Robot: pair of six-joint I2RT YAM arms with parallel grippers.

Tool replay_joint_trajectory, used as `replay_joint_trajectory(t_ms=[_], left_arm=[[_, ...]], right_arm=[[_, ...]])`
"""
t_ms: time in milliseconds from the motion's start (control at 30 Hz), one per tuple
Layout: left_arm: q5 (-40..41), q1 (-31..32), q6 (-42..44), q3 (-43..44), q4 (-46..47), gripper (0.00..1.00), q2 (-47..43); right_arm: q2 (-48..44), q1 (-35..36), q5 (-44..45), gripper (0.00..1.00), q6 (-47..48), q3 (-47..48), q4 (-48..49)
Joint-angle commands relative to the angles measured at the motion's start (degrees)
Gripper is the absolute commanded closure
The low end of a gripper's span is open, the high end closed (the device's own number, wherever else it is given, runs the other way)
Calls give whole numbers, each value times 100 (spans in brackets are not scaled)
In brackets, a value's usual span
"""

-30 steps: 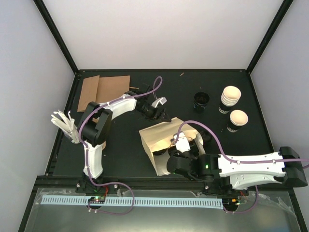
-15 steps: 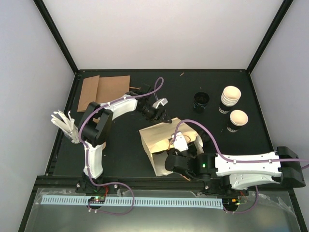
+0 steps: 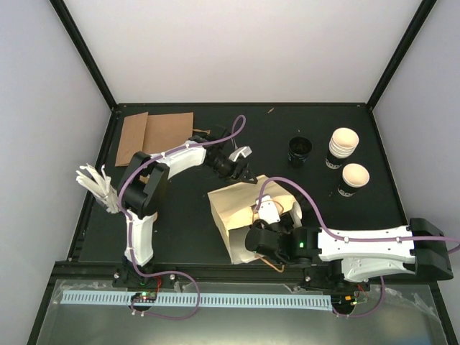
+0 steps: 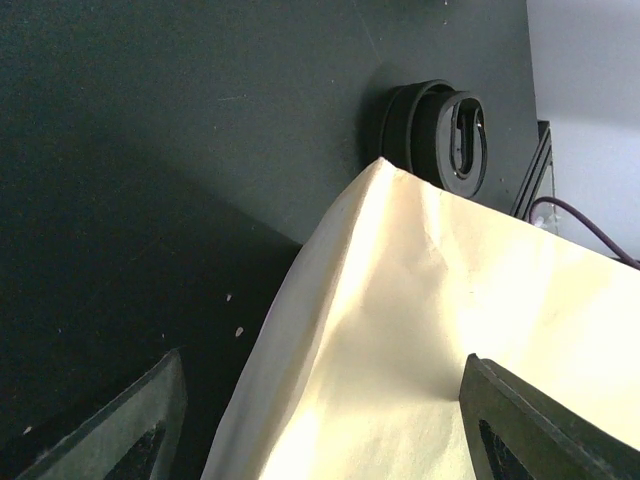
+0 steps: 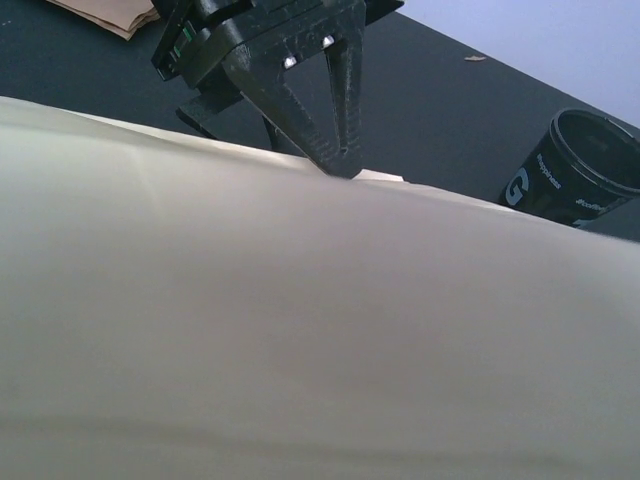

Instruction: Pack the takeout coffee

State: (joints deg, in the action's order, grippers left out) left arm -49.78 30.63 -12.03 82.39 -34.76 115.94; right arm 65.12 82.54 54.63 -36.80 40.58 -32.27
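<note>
At the middle of the black tabletop (image 3: 180, 223) lay a cream paper bag (image 3: 228, 208). Both arms were working at it.

Left gripper (image 3: 243, 173): positioned at the bag's far corner. In the left wrist view the two fingers (image 4: 135, 425) stood wide apart at the lower corners of the frame. The bag's folded corner rose between them, and neither finger pressed on the paper. Recorded as open. The right wrist view showed this gripper side-on, with a dark fingertip right at the bag's upper edge. Contact or a small gap could not be resolved.

Right gripper (image 3: 269, 218): at the bag's open side, reaching in from the near right. At its tip sat a pale rounded shape, part of the gripper itself (image 3: 270, 208), just inside the bag's mouth. The right wrist camera was almost filled by cream bag wall, which hid its own fingers. Whether the jaws were closed on something or simply standing wide could not be told.

Other items noted:
- A stack of cups (image 3: 343, 146) stood at the far right, cream inside with dark printed walls, upright.
- A single cup (image 3: 354, 179) of the same kind stood just nearer, well apart from the bag.
- A black cup (image 3: 300, 149) with white lettering stood upright beyond the bag's far edge, left of the stack. Its contents were dark and not identified.
- Brown cardboard sheets (image 3: 154, 133) lay flat and overlapping at the far left.
- A bundle of thin white pieces (image 3: 97, 185) sat at the tabletop's left edge, beside the left arm.
</note>
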Motion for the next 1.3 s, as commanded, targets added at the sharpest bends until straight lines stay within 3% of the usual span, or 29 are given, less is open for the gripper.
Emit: replay_joint_trajectory(t_ms=[0, 533, 833, 1067, 1267], left_arm=[[-199, 79, 143, 209, -108, 23, 115], [-217, 104, 240, 274, -226, 23, 220], [-190, 106, 306, 351, -331, 24, 243], [-176, 109, 390, 365, -404, 24, 239], [-112, 99, 483, 468, -500, 22, 323]], right_arm=[[1, -107, 134, 53, 161, -76, 408], [-9, -614, -437, 53, 766, -211, 1095], [131, -658, -699, 53, 635, 52, 578], [270, -759, -609, 54, 812, 53, 827], [277, -1079, -1039, 54, 1108, 142, 972]])
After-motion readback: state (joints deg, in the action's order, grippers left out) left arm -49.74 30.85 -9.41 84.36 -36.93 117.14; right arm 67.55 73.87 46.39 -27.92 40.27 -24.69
